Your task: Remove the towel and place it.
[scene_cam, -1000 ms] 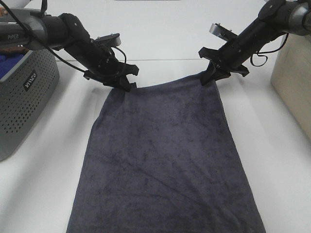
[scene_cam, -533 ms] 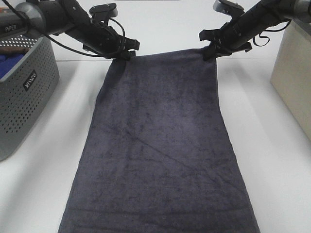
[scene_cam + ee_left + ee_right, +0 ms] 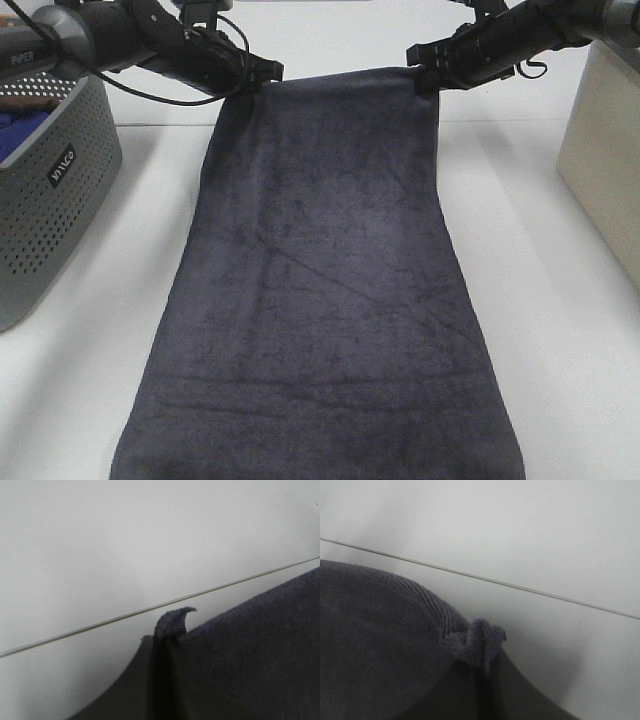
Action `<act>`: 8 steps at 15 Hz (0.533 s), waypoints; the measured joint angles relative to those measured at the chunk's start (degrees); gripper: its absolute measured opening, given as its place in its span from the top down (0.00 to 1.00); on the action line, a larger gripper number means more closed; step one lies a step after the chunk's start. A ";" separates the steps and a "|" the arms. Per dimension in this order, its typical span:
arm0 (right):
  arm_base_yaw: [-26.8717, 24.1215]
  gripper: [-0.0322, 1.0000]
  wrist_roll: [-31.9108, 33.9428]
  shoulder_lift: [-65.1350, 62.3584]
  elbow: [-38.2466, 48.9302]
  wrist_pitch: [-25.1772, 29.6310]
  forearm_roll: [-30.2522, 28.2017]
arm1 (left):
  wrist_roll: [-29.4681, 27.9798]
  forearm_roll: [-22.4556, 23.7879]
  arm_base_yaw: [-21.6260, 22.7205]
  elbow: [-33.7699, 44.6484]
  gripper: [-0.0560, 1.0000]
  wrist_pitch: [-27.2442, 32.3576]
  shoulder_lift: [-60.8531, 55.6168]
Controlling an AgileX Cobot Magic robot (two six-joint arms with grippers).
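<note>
- The left gripper [image 3: 262, 76] and the right gripper [image 3: 422, 76] are each clamped on one far corner of the towel [image 3: 325, 290], which drapes toward the camera over the white table [image 3: 560, 330].
- Good practice: keep both corners level and the top hem taut.
- The grey basket [image 3: 45, 190] on the left and the beige box [image 3: 605, 150] on the right bound the open lane.
</note>
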 joint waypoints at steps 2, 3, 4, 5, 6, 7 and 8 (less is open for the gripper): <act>0.00 0.96 -1.55 0.00 0.00 -1.43 0.29 | 0.00 0.00 -0.06 -0.06 0.93 -1.43 0.29; 0.00 0.96 -1.83 0.00 0.00 -1.83 0.34 | 0.00 0.06 -0.11 -0.06 0.93 -1.66 0.69; 0.00 0.96 -2.12 0.11 0.00 -3.09 0.74 | 0.00 0.06 -0.11 -0.06 0.93 -2.69 1.55; 0.06 0.96 -2.18 0.63 0.00 -3.67 1.26 | 0.00 0.11 -0.11 -0.06 0.93 -3.38 1.95; 0.11 0.96 -2.18 1.49 0.00 -4.01 1.38 | 0.00 0.11 -0.11 -0.06 0.93 -4.35 2.23; 0.11 0.96 -2.18 2.52 0.00 -4.53 1.49 | 0.06 0.11 -0.11 -0.06 0.93 -5.44 2.52; 0.11 0.96 -2.69 3.55 0.06 -5.39 1.95 | 0.06 0.11 -0.11 -0.06 0.93 -6.47 3.15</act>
